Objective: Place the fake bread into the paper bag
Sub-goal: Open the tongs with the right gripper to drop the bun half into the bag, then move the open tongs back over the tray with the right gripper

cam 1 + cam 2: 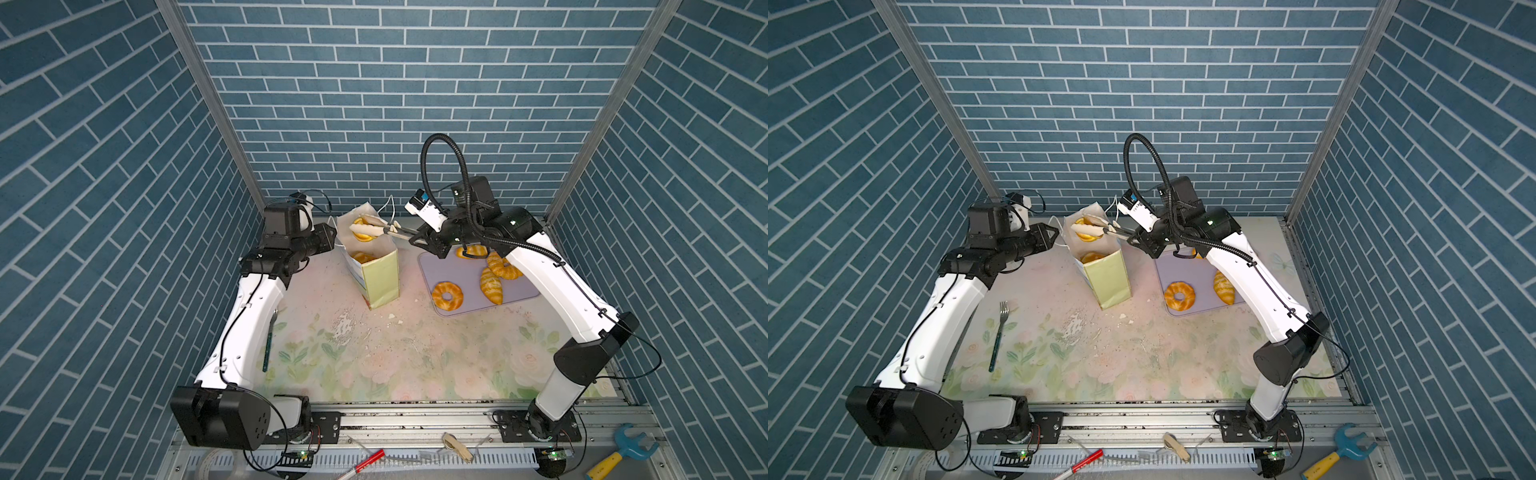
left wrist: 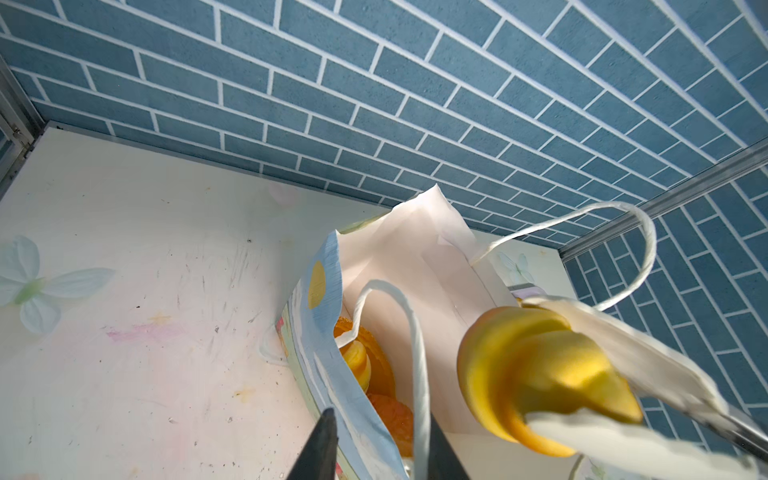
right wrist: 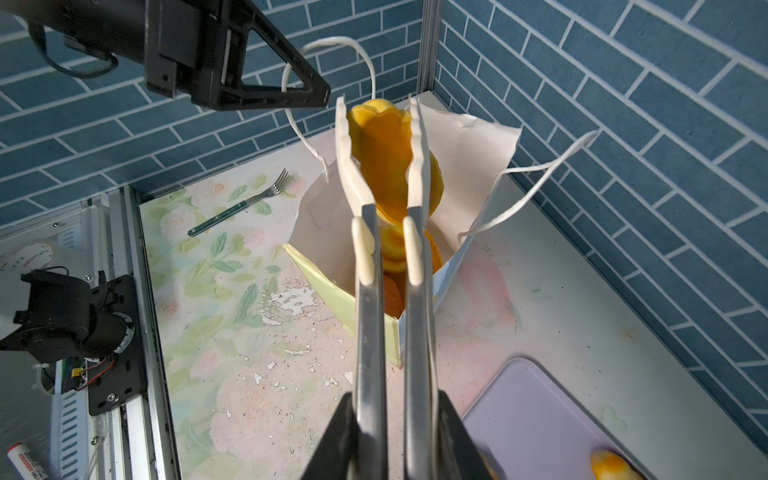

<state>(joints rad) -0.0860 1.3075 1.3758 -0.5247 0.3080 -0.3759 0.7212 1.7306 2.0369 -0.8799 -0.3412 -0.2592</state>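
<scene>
The paper bag (image 1: 380,278) (image 1: 1108,278) stands upright at the back middle, its mouth open and white inside (image 3: 465,166). My right gripper (image 1: 415,239) (image 3: 390,436) is shut on metal tongs (image 3: 370,332). The tongs' white tips pinch one golden piece of fake bread (image 1: 360,235) (image 2: 536,374) (image 3: 382,153) just above the bag's mouth. More bread lies inside the bag (image 2: 365,365) (image 3: 392,291). My left gripper (image 1: 332,237) (image 2: 384,453) is at the bag's left rim. Its jaws stand narrowly apart astride the blue wall and a white cord handle (image 2: 419,374).
A lavender tray (image 1: 523,291) (image 3: 536,415) right of the bag carries a ring doughnut (image 1: 447,296) (image 1: 1179,296) and croissants (image 1: 491,286). A fork (image 1: 998,332) lies on the floral mat by the left arm. Blue brick walls close the back and sides.
</scene>
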